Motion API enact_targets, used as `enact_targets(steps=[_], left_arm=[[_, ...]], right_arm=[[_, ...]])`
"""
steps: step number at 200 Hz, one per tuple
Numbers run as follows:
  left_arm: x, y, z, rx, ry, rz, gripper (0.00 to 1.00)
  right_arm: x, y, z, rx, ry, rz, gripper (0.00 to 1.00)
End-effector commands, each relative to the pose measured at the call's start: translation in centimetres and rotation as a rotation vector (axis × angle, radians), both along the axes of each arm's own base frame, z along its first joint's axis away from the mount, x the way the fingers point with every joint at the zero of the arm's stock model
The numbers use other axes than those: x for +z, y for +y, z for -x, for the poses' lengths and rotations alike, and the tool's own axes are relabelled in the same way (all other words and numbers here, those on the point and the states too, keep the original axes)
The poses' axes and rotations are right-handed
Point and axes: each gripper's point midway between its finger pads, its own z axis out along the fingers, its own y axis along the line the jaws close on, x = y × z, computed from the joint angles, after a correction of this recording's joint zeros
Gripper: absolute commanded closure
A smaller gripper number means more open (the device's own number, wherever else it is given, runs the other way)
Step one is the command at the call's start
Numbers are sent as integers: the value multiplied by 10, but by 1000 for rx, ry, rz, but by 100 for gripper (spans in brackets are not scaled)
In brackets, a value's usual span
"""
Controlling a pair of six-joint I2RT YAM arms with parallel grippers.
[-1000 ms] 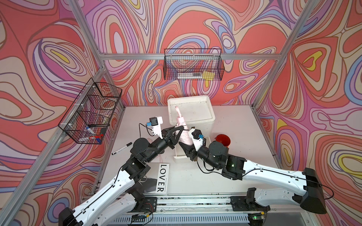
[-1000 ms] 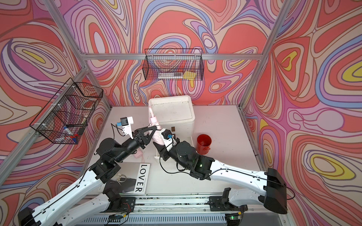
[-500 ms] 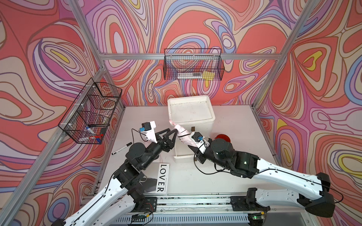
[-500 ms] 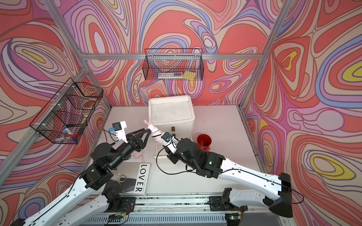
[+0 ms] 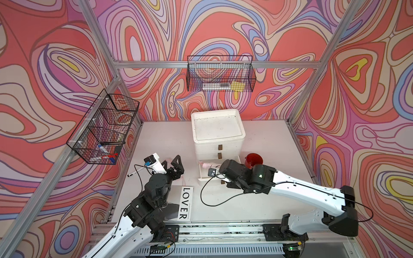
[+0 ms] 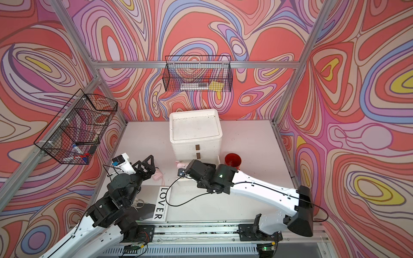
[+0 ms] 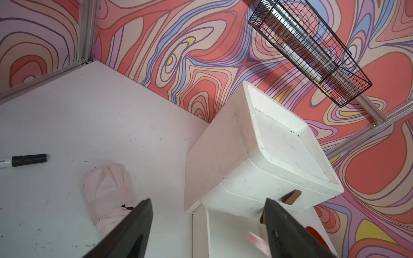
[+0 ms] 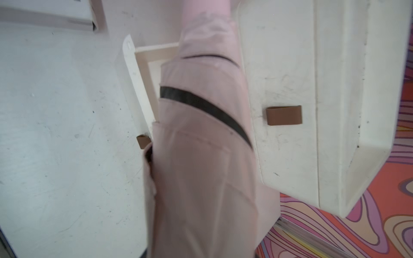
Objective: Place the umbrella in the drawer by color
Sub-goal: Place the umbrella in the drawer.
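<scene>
Umbrella [image 5: 209,165], pinched in my right gripper [image 5: 223,169], lies crosswise over the open bottom drawer [image 5: 205,178]; my left gripper [image 5: 171,163] hangs spread, farther from it.

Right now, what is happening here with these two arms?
The right gripper holds a folded pink umbrella, with its tip over the open bottom drawer of the white drawer unit. I cannot tell whether it rests inside. The left gripper is open and empty, off to the side, near a pink fabric sleeve that lies on the table.
</scene>
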Motion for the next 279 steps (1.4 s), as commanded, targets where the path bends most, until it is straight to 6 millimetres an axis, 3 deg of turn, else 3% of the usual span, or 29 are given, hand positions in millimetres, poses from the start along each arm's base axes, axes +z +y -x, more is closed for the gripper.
enact_targets(steps=[1, 44, 83, 89, 109, 125, 148, 187, 190, 206, 227, 260, 279], left_arm=[[-2, 4, -2, 31, 13, -15, 16], [-6, 4, -5, 38, 22, -30, 16], [-8, 4, -6, 50, 27, -31, 16], [-9, 5, -6, 55, 29, -32, 17], [-10, 6, -7, 60, 32, -35, 16], [-10, 6, -7, 65, 33, -36, 17], [-13, 6, -9, 71, 42, -44, 17], [-20, 1, -15, 73, 80, -72, 17], [-20, 1, -15, 74, 83, -75, 17], [-24, 2, -17, 89, 102, -98, 17], [-28, 5, -20, 118, 116, -125, 15], [-34, 13, -26, 182, 130, -204, 15], [-39, 25, -30, 258, 154, -276, 15]], right_arm=[[-8, -11, -19, 2, -54, 171, 79], [-44, -4, -58, -40, -42, 272, 74], [-60, 13, -86, -38, -79, 257, 40], [-72, 15, -89, -35, -69, 273, 35], [-77, 9, -107, -76, -97, 259, 17], [-77, -1, -119, -130, -130, 273, 11], [-67, -15, -133, -218, -202, 280, 10], [-46, -29, -139, -335, -290, 197, 10], [-35, -30, -138, -349, -307, 163, 10], [-16, -31, -135, -402, -322, 47, 10], [4, -26, -124, -430, -302, -158, 10], [29, -6, -91, -334, -180, -538, 10], [34, -2, -74, -276, -142, -658, 10]])
